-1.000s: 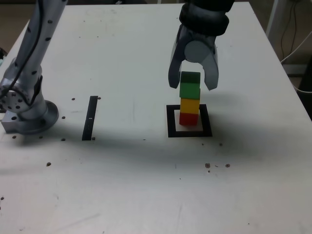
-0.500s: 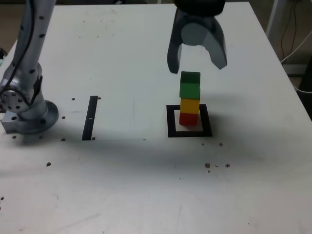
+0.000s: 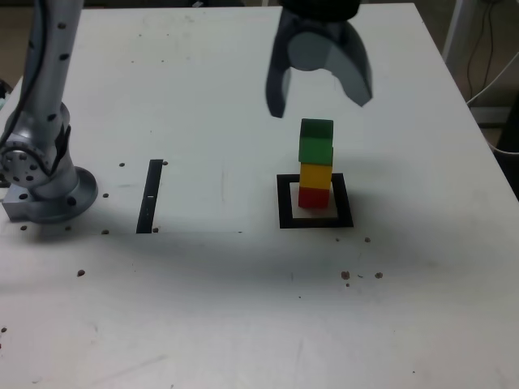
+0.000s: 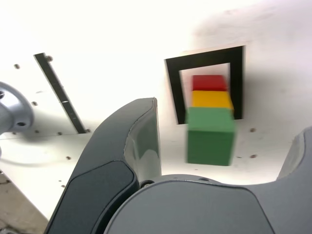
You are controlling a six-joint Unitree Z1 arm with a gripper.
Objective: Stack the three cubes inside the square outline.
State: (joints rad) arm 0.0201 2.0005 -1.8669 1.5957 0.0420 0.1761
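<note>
Green cube point(image 3: 316, 140) on yellow point(image 3: 315, 175) on red point(image 3: 314, 197), inside black square outline point(image 3: 285, 203), claw point(image 3: 320, 101) spread above

Setting is looking like a robotics lab: white tabletop point(image 3: 203, 324) bearing drilled holes, arm base point(image 3: 45, 190) sitting bolted near its left edge in the exterior view.

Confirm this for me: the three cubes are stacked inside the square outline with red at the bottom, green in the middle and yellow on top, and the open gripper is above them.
Not quite: the order is wrong. The exterior view shows the red cube at the bottom, the yellow cube in the middle and the green cube on top. The rest holds: the stack stands inside the square outline, and the open gripper is above it.
</note>
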